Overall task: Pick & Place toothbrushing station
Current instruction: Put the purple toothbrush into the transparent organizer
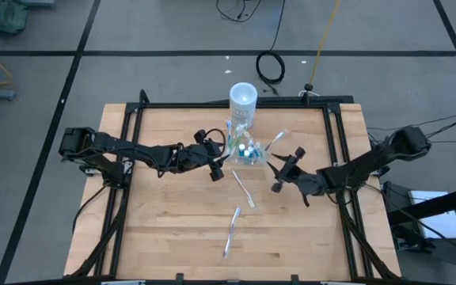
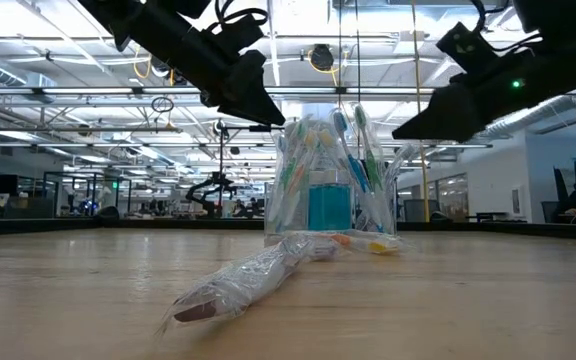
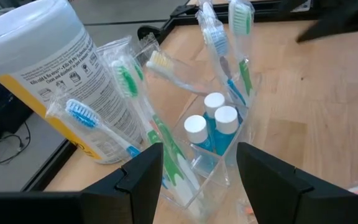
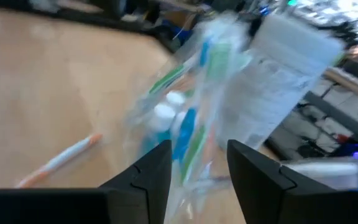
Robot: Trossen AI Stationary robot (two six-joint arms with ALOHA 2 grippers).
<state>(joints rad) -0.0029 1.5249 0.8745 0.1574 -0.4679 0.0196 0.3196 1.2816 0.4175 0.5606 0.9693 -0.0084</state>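
Jaws on both grippers stand parted and grasp nothing: the left gripper (image 1: 217,164) hovers at nine o'clock of the clear container (image 1: 248,152), the right gripper (image 1: 285,170) near four o'clock. The right gripper is moving while the left holds still, with loose toothbrushes still to be picked up for the container, which stands at six o'clock of the white cylinder (image 1: 242,101), amid wrapped toothbrushes (image 1: 242,188). Cylinder label print is too small to read.

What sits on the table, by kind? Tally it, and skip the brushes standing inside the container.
Clear container: 1
White cylinder: 1
White-capped tubes: 3
Loose wrapped toothbrushes: 2
Total: 7
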